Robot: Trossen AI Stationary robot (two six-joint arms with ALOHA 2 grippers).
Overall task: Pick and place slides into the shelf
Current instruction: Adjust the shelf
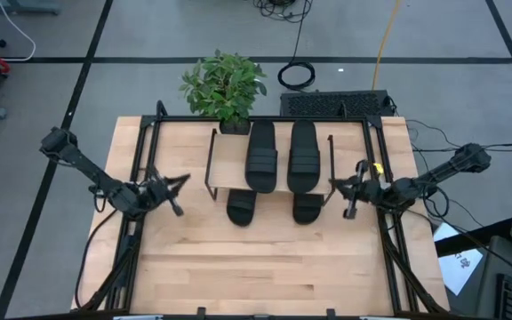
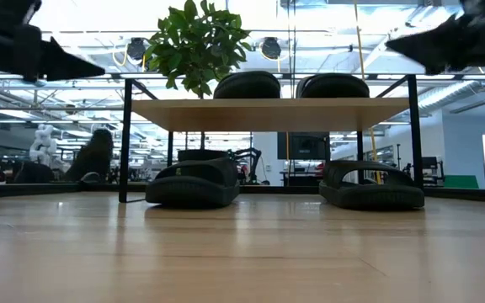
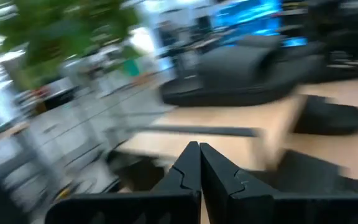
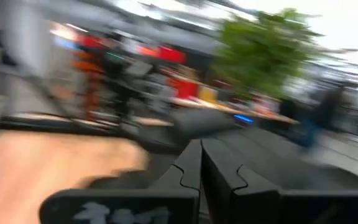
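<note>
The shelf [image 1: 229, 164] stands at the table's far middle on thin black legs. Two black slides [image 1: 261, 156] [image 1: 303, 156] lie side by side on its wooden top board [image 2: 268, 114]. Two more slides [image 2: 194, 183] [image 2: 370, 185] rest on the table under the board, their near ends sticking out [image 1: 241, 206] [image 1: 307, 207]. My left gripper [image 1: 180, 182] hovers to the left of the shelf, shut and holding nothing [image 3: 199, 149]. My right gripper [image 1: 336, 184] hovers to the right of the shelf, also shut and holding nothing [image 4: 201, 146].
A potted plant [image 1: 225, 89] stands just behind the shelf at the table's far edge. Black rails [image 1: 140, 160] [image 1: 379, 160] run along both sides of the table. Bare wood [image 1: 265, 267] fills the table's near half.
</note>
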